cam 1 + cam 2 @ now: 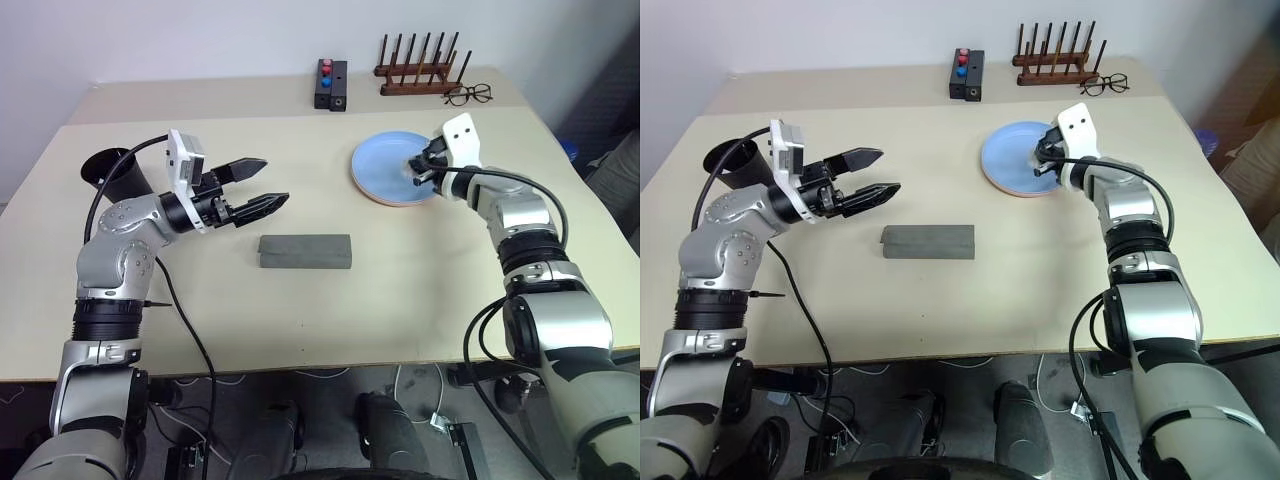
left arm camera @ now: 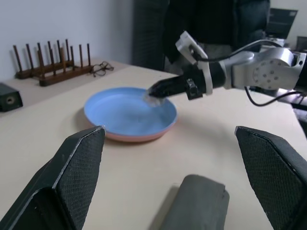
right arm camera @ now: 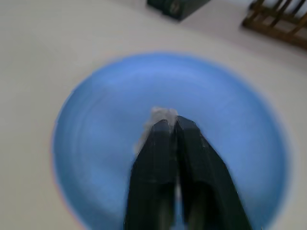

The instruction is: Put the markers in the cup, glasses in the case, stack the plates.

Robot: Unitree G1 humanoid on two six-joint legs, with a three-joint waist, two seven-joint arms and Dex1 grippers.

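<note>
Table [image 1: 330, 330]: beige top, viewed from the robot's head.

Plates: the light blue plate [image 1: 385, 165] lies on the salmon pink plate [image 2: 139, 138]; of the pink one only a thin rim shows under the blue edge. The stack sits toward 1 o'clock on the table.

Right gripper [image 1: 418, 170]: over the blue plate, tips near its middle. In the right wrist view the two fingers stand almost together with a narrow slit between them. A small pale blur shows at the tips; it is a small crumpled white scrap, pinched between the fingers.

Left gripper [image 1: 265, 185]: raised above the table toward 10 o'clock, fingers spread wide, nothing between them. It points across toward the plates.

Case [image 1: 305, 251]: grey, closed, lying flat near the table's centre, just beyond the left gripper's tips. In the left wrist view it is cut off by the frame edge.

Cup [image 1: 115, 172]: black, at 9 to 10 o'clock behind the left arm, partly hidden by it; contents not visible.

Back edge, 12 o'clock: black box with red and blue buttons [image 1: 331, 83], wooden peg rack [image 1: 420, 70], thin-wire eyeglasses [image 1: 468, 95] just beside the rack.
</note>
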